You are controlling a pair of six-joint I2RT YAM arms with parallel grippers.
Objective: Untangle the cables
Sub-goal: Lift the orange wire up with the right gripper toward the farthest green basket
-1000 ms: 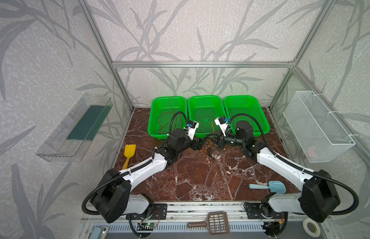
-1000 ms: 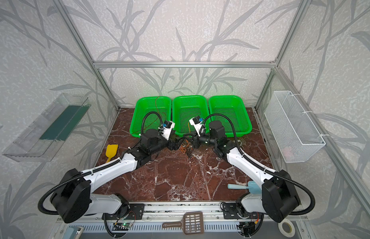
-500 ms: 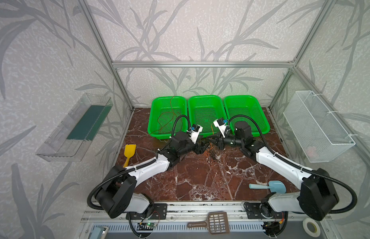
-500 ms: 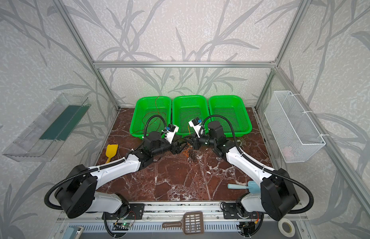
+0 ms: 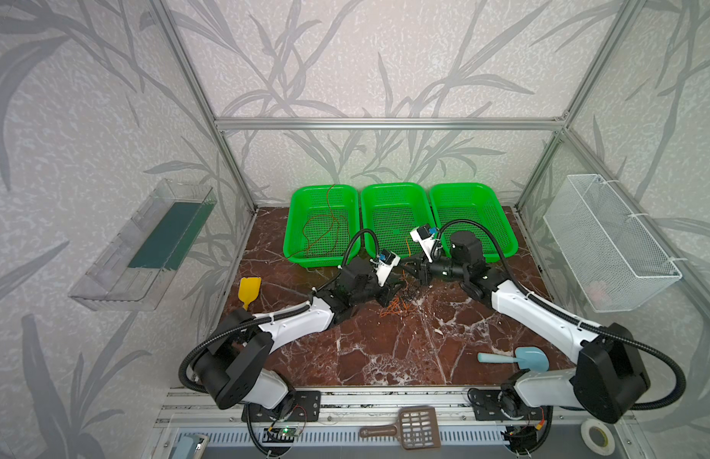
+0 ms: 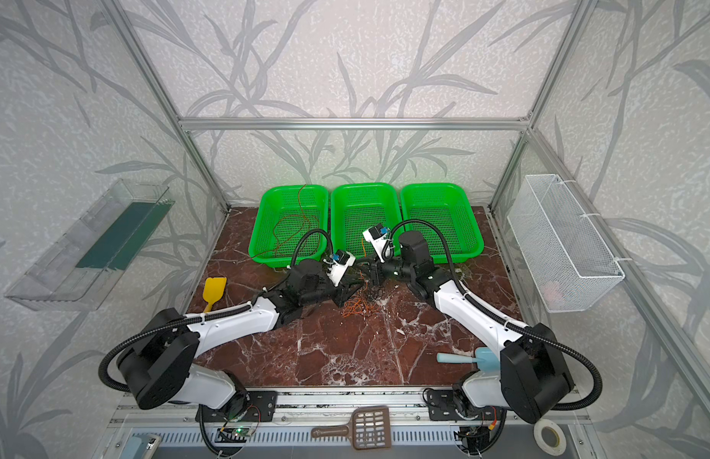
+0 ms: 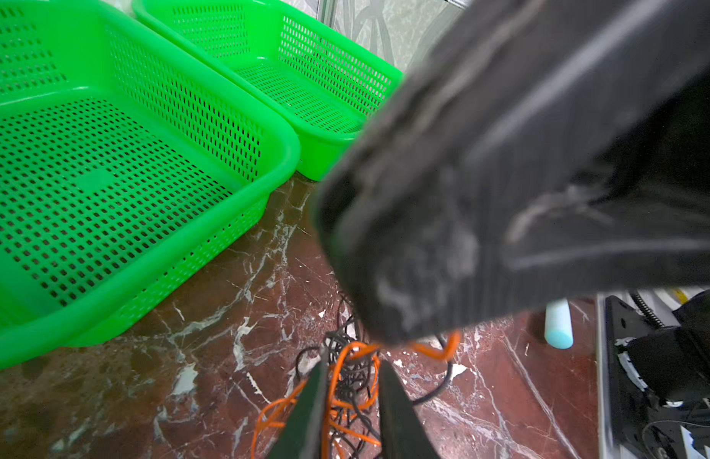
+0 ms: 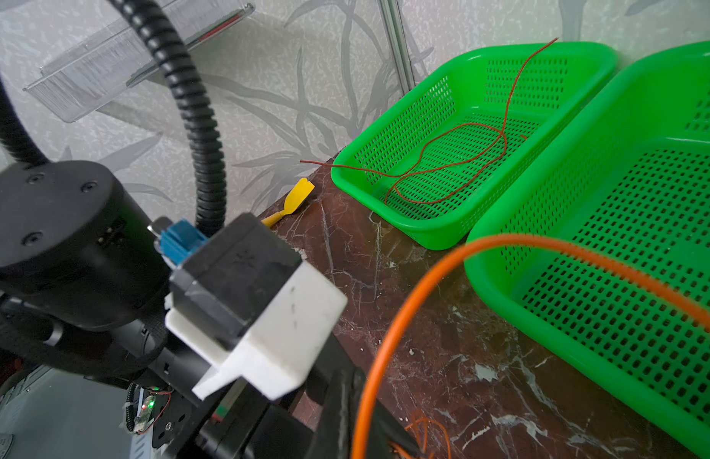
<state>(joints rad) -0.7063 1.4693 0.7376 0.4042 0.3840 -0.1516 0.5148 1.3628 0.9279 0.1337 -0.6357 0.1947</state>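
A tangle of orange and black cables (image 5: 397, 306) (image 6: 359, 306) lies on the marble table in front of the middle basket. My left gripper (image 5: 393, 293) (image 6: 351, 293) (image 7: 353, 357) is down on this tangle, its jaws closed narrowly around orange cable (image 7: 337, 369) and black cable (image 7: 436, 391) strands. My right gripper (image 5: 411, 274) (image 6: 369, 272) (image 8: 351, 375) hangs just above it, shut on the orange cable (image 8: 504, 238), which arcs up out of its jaws. The red-brown cable (image 5: 321, 230) (image 8: 456, 159) lies loose in the left green basket (image 5: 295, 222).
Three green baskets line the back, the middle one (image 5: 393, 188) and the right one (image 5: 500, 222) without cables. A yellow scoop (image 5: 249, 290) lies at the left, a blue scoop (image 5: 520, 357) at the front right. A wire basket (image 5: 607, 246) hangs on the right wall.
My left gripper has moved right and down onto the tangle and closed its jaws around it. The right gripper has stayed shut and hardly moved.
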